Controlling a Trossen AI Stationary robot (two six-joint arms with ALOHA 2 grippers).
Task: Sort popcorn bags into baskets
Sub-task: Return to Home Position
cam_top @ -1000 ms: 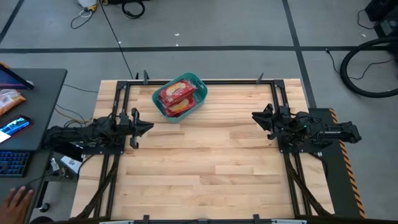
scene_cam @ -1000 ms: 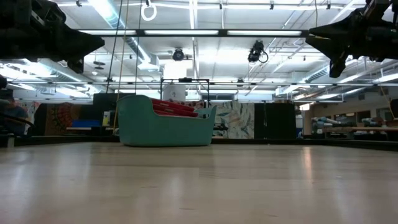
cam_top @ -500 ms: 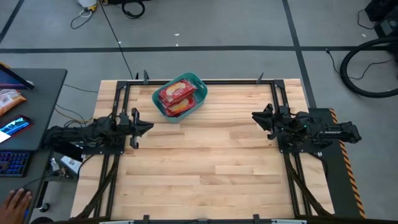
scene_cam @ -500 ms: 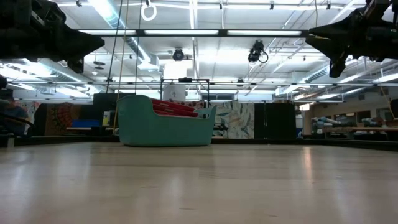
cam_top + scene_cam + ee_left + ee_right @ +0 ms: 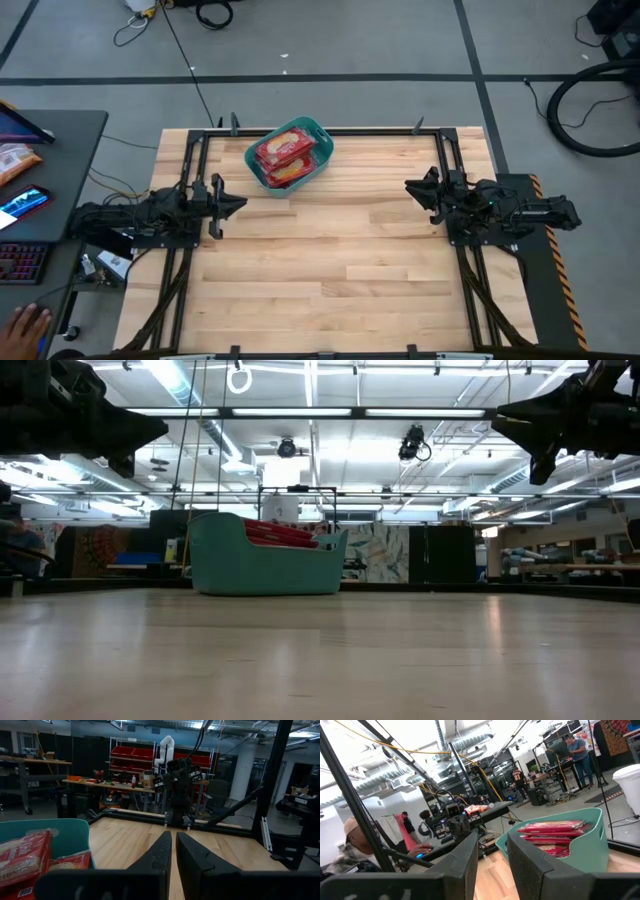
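The teal basket [image 5: 289, 153] stands on its base at the table's far edge, left of the middle, and shows as well in the low view [image 5: 265, 565]. Several red popcorn bags [image 5: 284, 152] lie stacked flat inside it, their edges rising above the rim [image 5: 280, 532]. The left wrist view shows the bags [image 5: 22, 862] too, and the right wrist view the basket [image 5: 560, 842]. My left gripper [image 5: 238, 203] hovers shut above the table's left side, pointing right. My right gripper [image 5: 410, 186] hovers slightly open above the right side, pointing left. Neither holds anything.
Dark frame rails [image 5: 330, 131] run along the table's far, left and right sides. A side desk [image 5: 50, 170] on the left carries a paler orange-and-white packet [image 5: 15, 160] and a phone. A person's hand [image 5: 25, 322] rests near its keyboard. Bare wood lies between the arms.
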